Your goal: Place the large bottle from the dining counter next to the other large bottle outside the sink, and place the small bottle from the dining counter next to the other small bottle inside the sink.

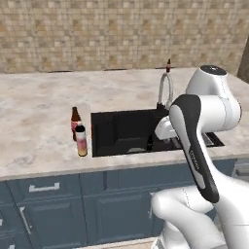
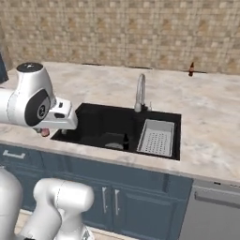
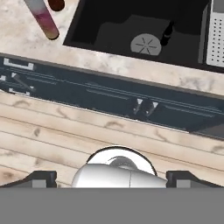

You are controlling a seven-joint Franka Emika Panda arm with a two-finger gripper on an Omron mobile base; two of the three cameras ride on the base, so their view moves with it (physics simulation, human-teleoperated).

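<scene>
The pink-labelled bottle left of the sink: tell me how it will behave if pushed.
The pink-labelled bottle stands tall and narrow, so a high push would probably tip it. Once down, its round body would likely roll. The brown bottle stands close behind, so a shove could knock that one too.

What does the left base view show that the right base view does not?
Left base view alone: two large bottles standing on the counter beside the sink, a pink-labelled bottle in front of a brown bottle. Right base view alone: the dish rack in the sink's right part. Both share the black sink, the faucet and a small dark bottle inside the basin.
</scene>
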